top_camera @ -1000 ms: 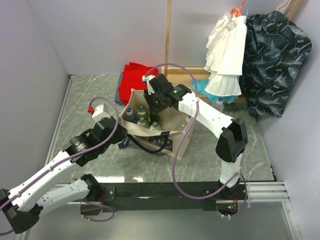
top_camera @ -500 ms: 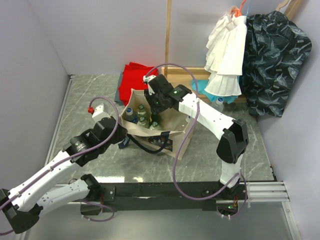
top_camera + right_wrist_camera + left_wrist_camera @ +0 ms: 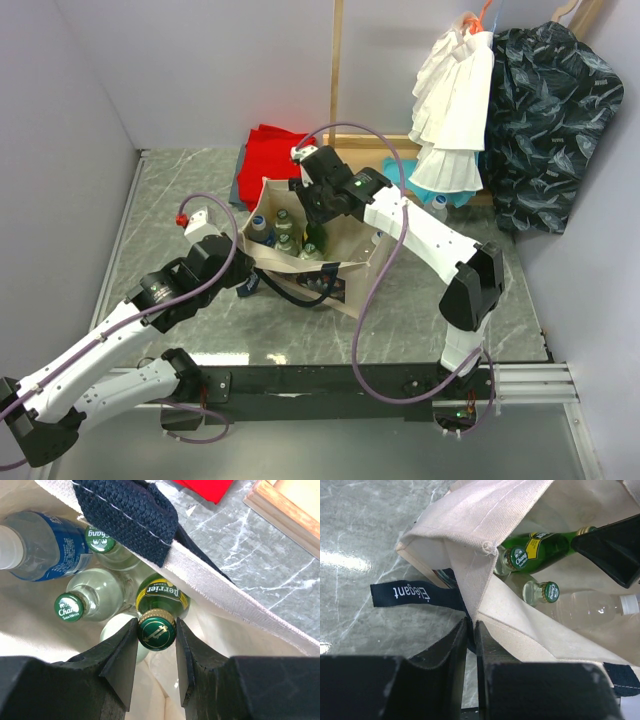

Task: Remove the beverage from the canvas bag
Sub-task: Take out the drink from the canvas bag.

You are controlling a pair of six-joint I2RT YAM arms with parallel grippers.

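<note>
The beige canvas bag [image 3: 352, 262] with navy handles stands open mid-table, holding several bottles. My right gripper [image 3: 315, 214] is inside the bag's mouth, its fingers closed on the gold-rimmed green cap of a green Perrier bottle [image 3: 156, 630], which stands upright against the bag's far wall [image 3: 235, 607]. The bottle also shows in the top view [image 3: 313, 238]. My left gripper [image 3: 471, 626] is shut on the bag's near-left rim [image 3: 485, 565], beside a navy "Elegant" tag [image 3: 415, 594]. In the top view the left gripper [image 3: 243, 268] sits at the bag's left corner.
Three clear Chang bottles [image 3: 68, 607] and a blue-labelled water bottle [image 3: 45, 545] stand beside the Perrier. A red folded cloth [image 3: 275, 155] lies behind the bag. A wooden frame [image 3: 372, 143], hanging clothes [image 3: 455, 100] and a small bottle [image 3: 438, 207] are at the back right.
My right gripper has shifted slightly up and to the right with the Perrier bottle in it. The left gripper has kept its hold on the bag's rim.
</note>
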